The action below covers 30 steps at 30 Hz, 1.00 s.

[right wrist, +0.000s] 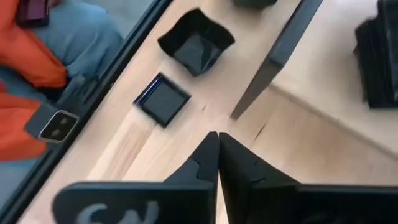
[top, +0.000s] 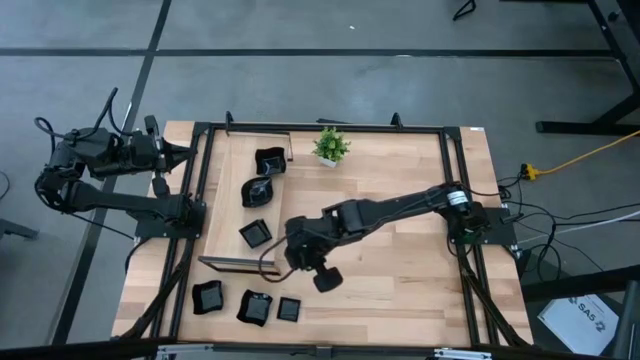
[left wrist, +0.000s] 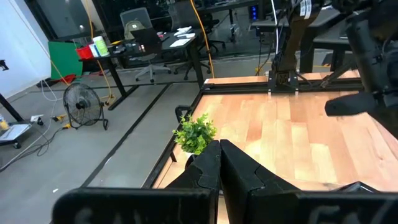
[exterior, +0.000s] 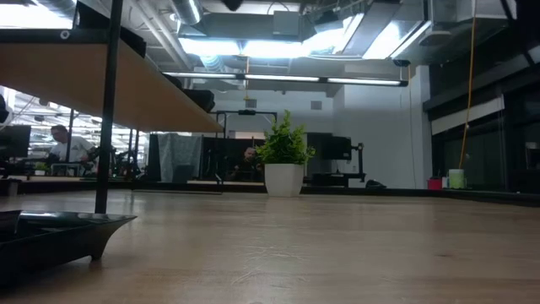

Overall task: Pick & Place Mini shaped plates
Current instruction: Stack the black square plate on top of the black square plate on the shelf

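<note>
Right claw (right wrist: 217,138) pressed together, empty, over the counter (top: 400,240).
Black plates (top: 256,234) lie in the tray and along the near edge; left claw (left wrist: 219,149) shut, parked aside.

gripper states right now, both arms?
Left gripper: shut, empty, parked at the table's left edge.
Right gripper: shut, holding nothing, over bare wood near the small black plates.

White sheet (top: 585,318) on floor: small print, possibly "SAS"; otherwise nothing legible.
</note>
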{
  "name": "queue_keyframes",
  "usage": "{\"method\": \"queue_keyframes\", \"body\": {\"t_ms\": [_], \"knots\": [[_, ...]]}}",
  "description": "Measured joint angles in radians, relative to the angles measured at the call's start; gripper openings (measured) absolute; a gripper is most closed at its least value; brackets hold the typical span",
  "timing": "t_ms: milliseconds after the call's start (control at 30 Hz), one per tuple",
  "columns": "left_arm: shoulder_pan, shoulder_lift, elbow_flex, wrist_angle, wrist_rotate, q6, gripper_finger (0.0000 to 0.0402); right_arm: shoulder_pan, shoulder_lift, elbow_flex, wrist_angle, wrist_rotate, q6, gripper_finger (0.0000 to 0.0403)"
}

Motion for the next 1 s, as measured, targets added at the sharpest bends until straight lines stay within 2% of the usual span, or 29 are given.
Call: {"method": "queue_keyframes", "body": {"t_ms": [167, 233, 333, 433, 533, 667, 800, 1000], "knots": [[0.000, 0.000, 0.000, 0.000, 0.000, 0.000, 0.0004, 0.019, -0.009, -0.002, -0.058, 0.001, 0.016, 0.0009], [0.000, 0.000, 0.000, 0.000, 0.000, 0.000, 0.0004, 0.028, -0.010, -0.042, -0.064, 0.000, 0.025, 0.0016], [0.000, 0.000, 0.000, 0.000, 0.000, 0.000, 0.0004, 0.041, -0.051, -0.171, -0.035, -0.014, 0.021, 0.0022], [0.000, 0.000, 0.000, 0.000, 0.000, 0.000, 0.0004, 0.046, -0.138, -0.354, 0.077, -0.074, 0.025, 0.0020], [0.000, 0.000, 0.000, 0.000, 0.000, 0.000, 0.0004, 0.050, -0.256, -0.552, 0.231, -0.082, 0.071, 0.0013], [0.000, 0.000, 0.000, 0.000, 0.000, 0.000, 0.0004, 0.053, -0.437, -0.801, 0.462, -0.029, 0.138, 0.0004], [0.000, 0.000, 0.000, 0.000, 0.000, 0.000, 0.0004, 0.058, -0.600, -1.026, 0.652, 0.083, 0.206, 0.0008], [0.000, 0.000, 0.000, 0.036, 0.001, -0.013, 0.0004, 0.058, -0.747, -1.278, 0.863, 0.241, 0.318, 0.0029]]}}
